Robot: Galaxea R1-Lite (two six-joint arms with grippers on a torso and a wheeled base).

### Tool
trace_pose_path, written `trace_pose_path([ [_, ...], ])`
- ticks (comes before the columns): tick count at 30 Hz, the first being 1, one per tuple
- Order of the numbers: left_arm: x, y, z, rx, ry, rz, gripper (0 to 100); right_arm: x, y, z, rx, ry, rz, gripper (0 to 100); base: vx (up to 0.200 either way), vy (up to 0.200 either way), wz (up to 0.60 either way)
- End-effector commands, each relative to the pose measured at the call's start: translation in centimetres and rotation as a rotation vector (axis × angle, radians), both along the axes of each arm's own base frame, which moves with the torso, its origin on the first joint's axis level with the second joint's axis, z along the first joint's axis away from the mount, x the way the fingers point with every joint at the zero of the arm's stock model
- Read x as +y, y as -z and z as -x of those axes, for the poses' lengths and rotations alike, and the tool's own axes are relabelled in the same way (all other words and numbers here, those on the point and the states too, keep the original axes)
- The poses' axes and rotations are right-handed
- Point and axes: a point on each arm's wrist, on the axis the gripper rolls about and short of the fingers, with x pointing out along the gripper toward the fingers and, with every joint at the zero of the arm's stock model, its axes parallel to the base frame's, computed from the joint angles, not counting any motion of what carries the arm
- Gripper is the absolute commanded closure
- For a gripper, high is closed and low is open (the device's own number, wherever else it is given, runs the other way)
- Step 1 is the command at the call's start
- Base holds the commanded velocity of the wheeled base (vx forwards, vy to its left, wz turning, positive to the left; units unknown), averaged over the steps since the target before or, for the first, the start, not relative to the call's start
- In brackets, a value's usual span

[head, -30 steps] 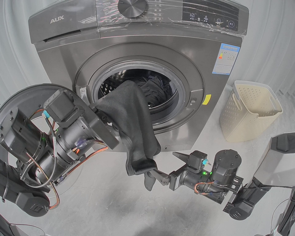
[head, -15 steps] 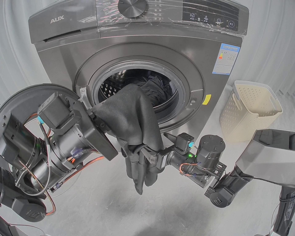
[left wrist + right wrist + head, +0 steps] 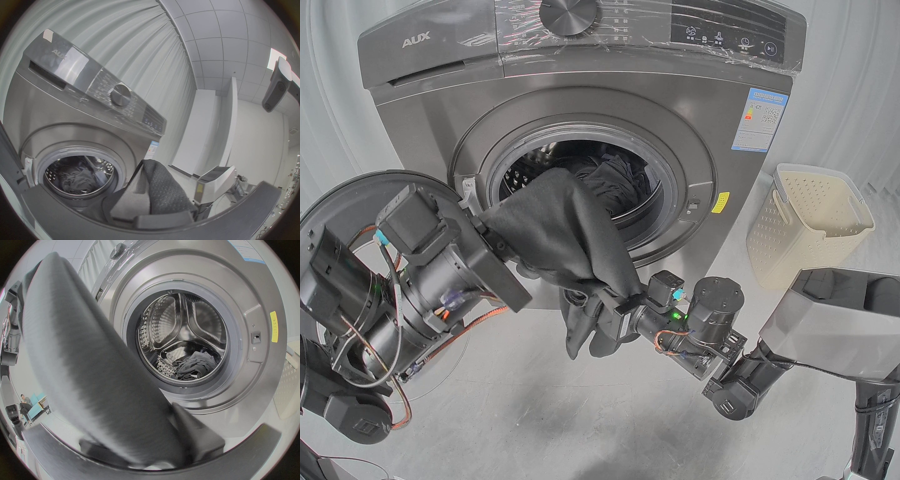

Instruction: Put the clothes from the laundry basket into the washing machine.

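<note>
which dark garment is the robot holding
The large dark cloth outside the drum, gripped by the left gripper and right gripper; the other dark clothes lie loose inside the drum.

Blk cylindrical arm joints (image 3: 425, 281) w/ orange braided cables (image 3: 481, 317), green LEDs (image 3: 675, 315), silver-grey shell (image 3: 837, 325).

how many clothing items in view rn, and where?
2. One dark garment hangs outside the washing machine opening, held between the left end effector and right end effector. One dark clump lies in the drum; it may be several pieces.
</note>
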Motion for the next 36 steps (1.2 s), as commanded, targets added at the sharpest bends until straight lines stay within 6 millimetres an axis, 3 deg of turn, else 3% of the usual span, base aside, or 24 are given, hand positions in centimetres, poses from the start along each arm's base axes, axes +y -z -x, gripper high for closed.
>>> trace_pose_path([
  [1, 1.3, 0.8, -2.3, 0.023, -0.098, -0.018, 100, -1.6, -1.2, 1.2, 0.008, 0.014, 0.003, 100, 0.000, 0.000, 0.00],
  [6, 2.4, 2.2, -3.4, 0.066, -0.162, -0.057, 100, -2.9, -3.3, 1.9, -0.023, 0.032, -0.024, 100, 0.000, 0.000, 0.00],
  [11, 2.8, 5.6, -4.2, 0.168, -0.190, -0.143, 100, -3.7, -5.8, 1.9, -0.068, 0.053, -0.071, 100, 0.000, 0.000, 0.00],
  [23, 3.0, 13.1, -4.6, 0.345, -0.155, -0.396, 100, -3.7, -8.5, 2.9, -0.122, 0.060, -0.131, 100, 0.000, 0.000, 0.00],
  [31, 2.8, 15.6, -5.1, 0.405, -0.152, -0.461, 100, -3.1, -8.8, 3.6, -0.121, 0.035, -0.135, 100, 0.000, 0.000, 0.00],
  [36, 2.7, 15.3, -5.5, 0.393, -0.155, -0.448, 100, -2.7, -8.7, 4.0, -0.117, 0.020, -0.135, 100, 0.000, 0.000, 0.00],
])
